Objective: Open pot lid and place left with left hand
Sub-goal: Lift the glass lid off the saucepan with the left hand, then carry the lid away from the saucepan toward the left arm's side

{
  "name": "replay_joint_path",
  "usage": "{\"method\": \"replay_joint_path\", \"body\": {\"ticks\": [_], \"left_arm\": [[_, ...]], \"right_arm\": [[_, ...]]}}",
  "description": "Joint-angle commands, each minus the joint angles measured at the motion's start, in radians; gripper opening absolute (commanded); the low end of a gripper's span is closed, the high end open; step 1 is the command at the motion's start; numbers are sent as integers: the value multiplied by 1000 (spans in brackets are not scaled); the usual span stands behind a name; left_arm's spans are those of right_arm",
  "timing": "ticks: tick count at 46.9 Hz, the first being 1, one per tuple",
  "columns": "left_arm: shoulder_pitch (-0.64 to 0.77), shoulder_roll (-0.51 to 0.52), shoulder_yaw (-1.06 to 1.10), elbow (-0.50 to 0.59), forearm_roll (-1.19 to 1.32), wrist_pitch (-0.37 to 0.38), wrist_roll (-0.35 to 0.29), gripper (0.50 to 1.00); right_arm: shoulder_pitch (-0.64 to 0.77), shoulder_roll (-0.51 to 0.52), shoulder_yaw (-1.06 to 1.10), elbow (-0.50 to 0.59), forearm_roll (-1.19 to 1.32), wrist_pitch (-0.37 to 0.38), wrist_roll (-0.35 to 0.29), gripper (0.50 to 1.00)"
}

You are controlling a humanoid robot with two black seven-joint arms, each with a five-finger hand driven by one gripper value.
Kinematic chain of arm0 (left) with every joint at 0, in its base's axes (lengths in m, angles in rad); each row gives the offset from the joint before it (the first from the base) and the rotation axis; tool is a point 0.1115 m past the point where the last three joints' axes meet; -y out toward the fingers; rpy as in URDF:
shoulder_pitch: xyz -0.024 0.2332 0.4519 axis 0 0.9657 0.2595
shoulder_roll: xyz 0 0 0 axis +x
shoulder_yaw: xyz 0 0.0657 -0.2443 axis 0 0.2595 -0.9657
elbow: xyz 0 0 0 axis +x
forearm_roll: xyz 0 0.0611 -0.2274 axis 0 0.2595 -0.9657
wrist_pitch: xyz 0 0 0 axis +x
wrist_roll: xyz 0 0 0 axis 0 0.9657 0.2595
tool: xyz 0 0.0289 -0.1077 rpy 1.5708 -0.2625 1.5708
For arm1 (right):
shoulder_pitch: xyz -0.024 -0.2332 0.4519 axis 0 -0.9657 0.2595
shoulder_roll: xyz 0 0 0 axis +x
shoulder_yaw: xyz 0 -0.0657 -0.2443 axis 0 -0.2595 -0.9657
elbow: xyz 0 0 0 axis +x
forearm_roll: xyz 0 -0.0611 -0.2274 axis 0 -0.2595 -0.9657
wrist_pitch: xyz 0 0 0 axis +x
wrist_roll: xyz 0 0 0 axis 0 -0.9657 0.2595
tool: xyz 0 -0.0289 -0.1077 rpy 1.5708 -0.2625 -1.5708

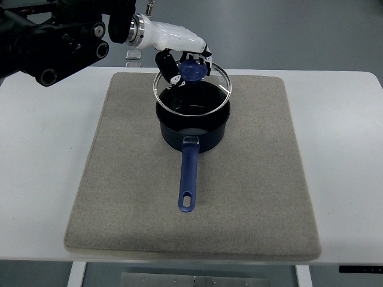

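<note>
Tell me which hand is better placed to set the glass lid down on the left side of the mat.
Left. The left hand already grips the blue knob of the round glass lid, raised above the dark blue saucepan, with bare grey mat on that side. No right hand is in view.
</note>
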Motion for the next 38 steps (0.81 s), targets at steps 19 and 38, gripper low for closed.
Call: {"method": "replay_joint_path", "body": {"ticks": [19, 38], "left_arm": [[19, 293, -1, -128, -3, 2, -5, 500], [199, 423, -3, -172, 3, 60, -28, 500]], "right_arm": [[0, 0, 0, 0, 0, 0, 0, 915], [0, 0, 0, 0, 0, 0, 0, 915]]}}
